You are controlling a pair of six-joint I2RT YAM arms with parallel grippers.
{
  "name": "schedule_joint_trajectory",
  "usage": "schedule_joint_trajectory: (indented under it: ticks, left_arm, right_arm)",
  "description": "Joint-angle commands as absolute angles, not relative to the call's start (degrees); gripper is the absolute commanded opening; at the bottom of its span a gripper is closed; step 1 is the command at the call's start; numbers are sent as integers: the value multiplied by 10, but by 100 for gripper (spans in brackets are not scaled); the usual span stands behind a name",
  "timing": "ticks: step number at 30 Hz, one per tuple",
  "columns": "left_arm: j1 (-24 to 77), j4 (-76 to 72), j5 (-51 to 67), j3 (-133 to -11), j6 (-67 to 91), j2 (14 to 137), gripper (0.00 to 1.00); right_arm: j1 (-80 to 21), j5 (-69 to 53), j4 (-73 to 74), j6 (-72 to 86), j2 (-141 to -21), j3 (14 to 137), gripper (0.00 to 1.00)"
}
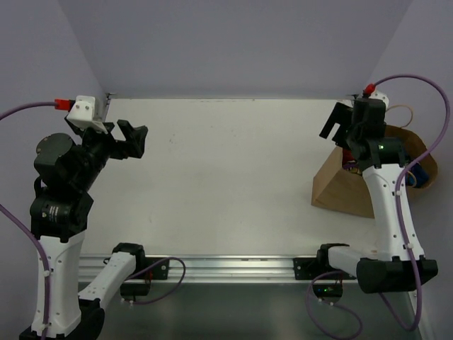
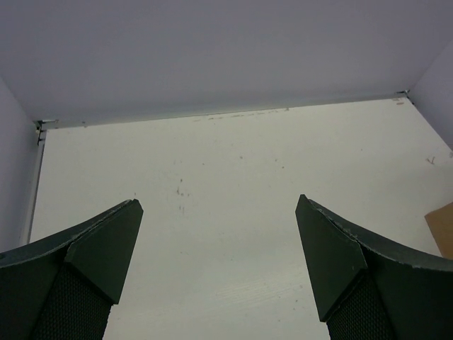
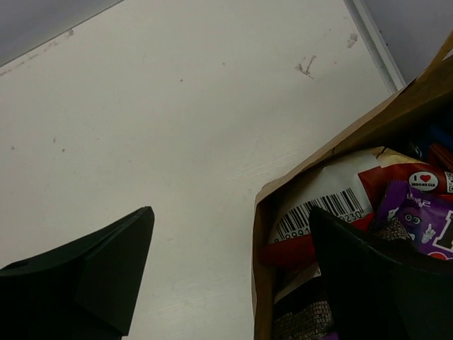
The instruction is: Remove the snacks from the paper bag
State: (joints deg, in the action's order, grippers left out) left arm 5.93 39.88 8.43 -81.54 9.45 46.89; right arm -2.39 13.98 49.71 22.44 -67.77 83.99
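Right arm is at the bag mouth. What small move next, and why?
Probably shift the right gripper sideways, further over the paper bag. Its jaws are open, but they straddle the bag's rim: one finger over the snacks, the other over bare table. Centred over the white-red packet, it could then descend.

Left white-black arm (image 1: 62, 173) raised, wrist level, jaws wide apart, empty. Right white-black arm (image 1: 386, 198) stretched forward, wrist tilted down, jaws wide apart, empty.

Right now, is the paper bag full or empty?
Not empty. The paper bag holds snacks: a white-red packet with a barcode and a purple packet show at its mouth.
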Motion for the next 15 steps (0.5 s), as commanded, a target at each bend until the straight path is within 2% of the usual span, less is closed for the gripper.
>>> schedule_joint_trajectory:
  ticks: [1, 2, 8, 9, 11, 12, 14, 15]
  left_arm:
    - [65, 377, 99, -806, 102, 466, 100]
    - [65, 378, 101, -806, 102, 466, 100]
    - [67, 379, 96, -805, 98, 461, 100]
    - [67, 380, 96, -803, 98, 461, 100]
    - [68, 381, 94, -802, 96, 460, 100]
    - [69, 381, 93, -802, 95, 459, 100]
    - [69, 382, 91, -803, 95, 458, 100]
    - [69, 383, 91, -803, 95, 458, 100]
  right_arm:
    - [-18, 140, 482, 245, -684, 811, 93]
    - [-18, 128, 474, 246, -688, 804, 86]
    - [-18, 122, 475, 253, -720, 805, 65]
    - [-18, 118, 475, 253, -722, 804, 54]
    - [-19, 112, 474, 248, -723, 805, 39]
    - [-23, 116, 473, 243, -722, 807, 27]
    - [-40, 113, 471, 235, -721, 816, 20]
    - [-49, 111, 472, 223, -722, 821, 12]
